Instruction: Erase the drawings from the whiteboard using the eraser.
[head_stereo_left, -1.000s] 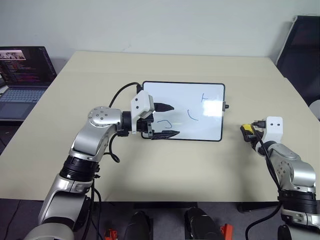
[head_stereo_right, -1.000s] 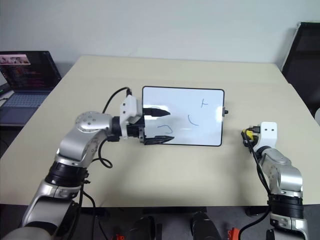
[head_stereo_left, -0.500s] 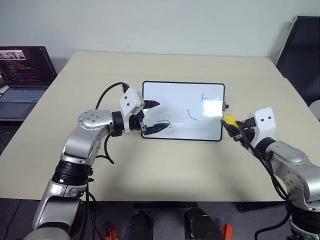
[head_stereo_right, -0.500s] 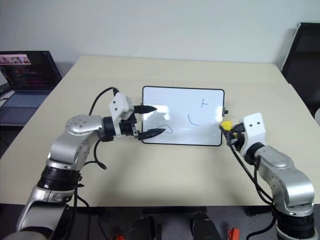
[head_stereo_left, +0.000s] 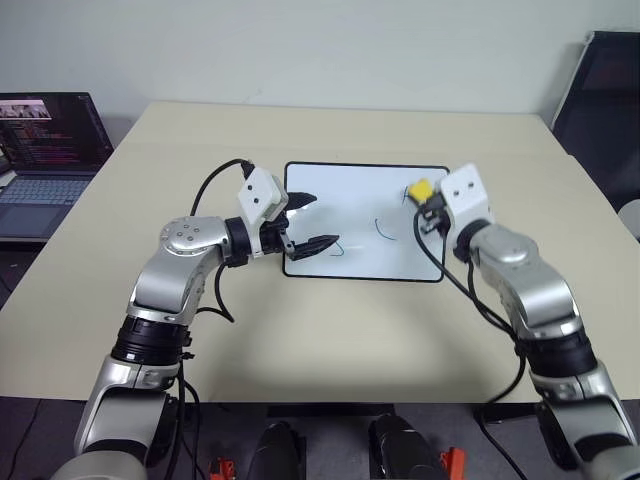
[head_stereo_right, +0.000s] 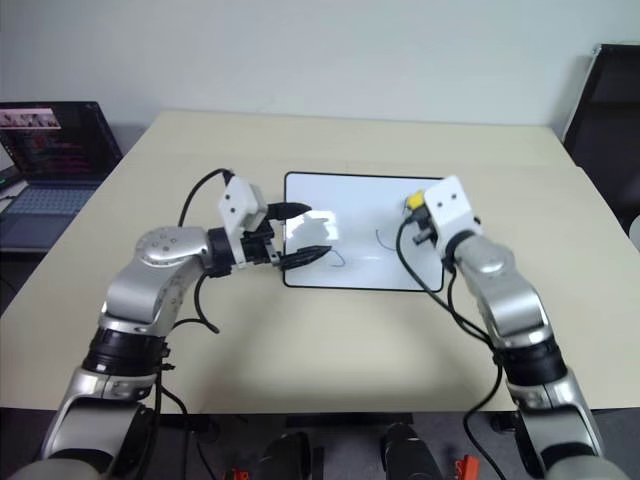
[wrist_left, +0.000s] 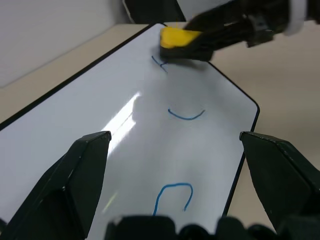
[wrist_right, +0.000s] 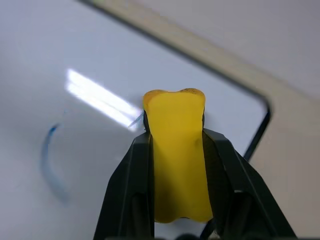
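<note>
The whiteboard (head_stereo_left: 366, 222) is lying flat in the middle of the table (head_stereo_left: 330, 330). The right gripper (head_stereo_left: 424, 200) is pinching the yellow eraser (head_stereo_left: 421, 189) between its closed fingers, holding it over the board's far right corner, right at the little cross-like mark (wrist_left: 159, 62). The curved line (head_stereo_left: 383, 231) and the squiggle (head_stereo_left: 334, 248) are sitting untouched nearer the middle and left. The left gripper (head_stereo_left: 308, 222) is hanging over the board's left edge, its fingers spread wide and gripping nothing. A laptop (head_stereo_left: 45, 160) is glowing at the far left.
</note>
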